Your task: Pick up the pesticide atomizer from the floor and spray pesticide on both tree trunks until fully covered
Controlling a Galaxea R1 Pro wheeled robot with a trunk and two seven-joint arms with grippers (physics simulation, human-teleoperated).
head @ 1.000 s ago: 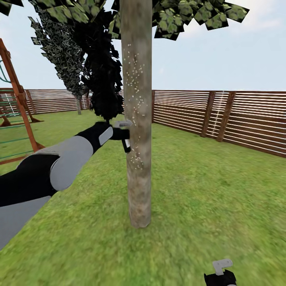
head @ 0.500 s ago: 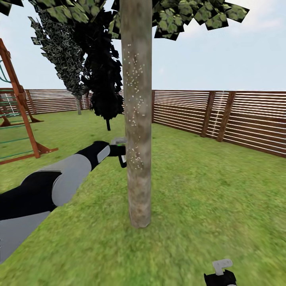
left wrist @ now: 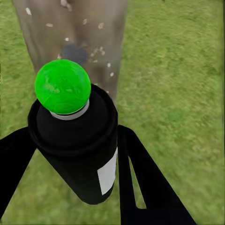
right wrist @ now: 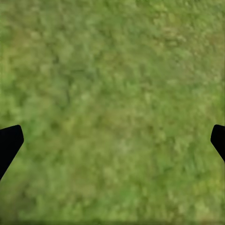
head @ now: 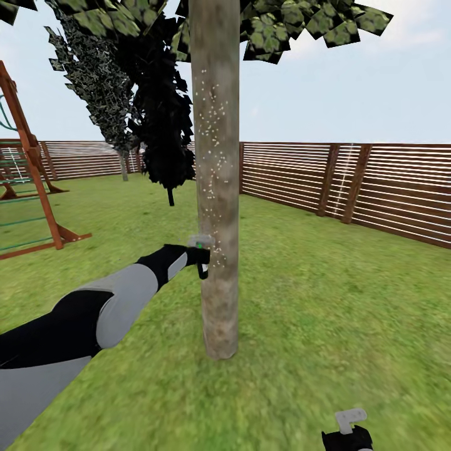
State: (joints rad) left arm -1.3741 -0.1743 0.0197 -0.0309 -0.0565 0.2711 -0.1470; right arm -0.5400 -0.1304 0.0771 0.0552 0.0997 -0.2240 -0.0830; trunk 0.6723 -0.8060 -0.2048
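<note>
1. Pesticide atomizer (left wrist: pixel 77 150) clamped between the two dark fingers (left wrist: pixel 145 187) of the left gripper (head: pixel 202 254), body gripped at mid-height, white label facing outward, top showing bright green in the left wrist view.
2. Held off the grass, just beside the near tree trunk (head: pixel 216 188), at about the lower third of the visible column; nozzle end aimed at the bark, very near it, contact impossible to tell.
3. Pale flecks dotted over the trunk from high up down to about the atomizer's level; below that, bare mottled bark down to the grass (head: pixel 313 326).
4. Judged light and rigid: a small smooth cylinder, likely slippery on its glossy black wall, prone to twisting in a two-finger pinch if bumped against the trunk.
5. Best hold judged to be where it sits now, across the straight body below the shoulder, clear of the green top so the spray stays unobstructed.
6. Right gripper (head: pixel 349 421) low at the edge of the head view, spread wide over bare grass in the right wrist view, carrying nothing.
7. Wooden slat fence (head: pixel 351 188) behind the trunk, playset (head: pixel 25 188) off to the left, dark cone-shaped tree (head: pixel 160 125) further back.
8. Remaining work judged: lower trunk section not yet flecked, second tree untouched as far as visible.
</note>
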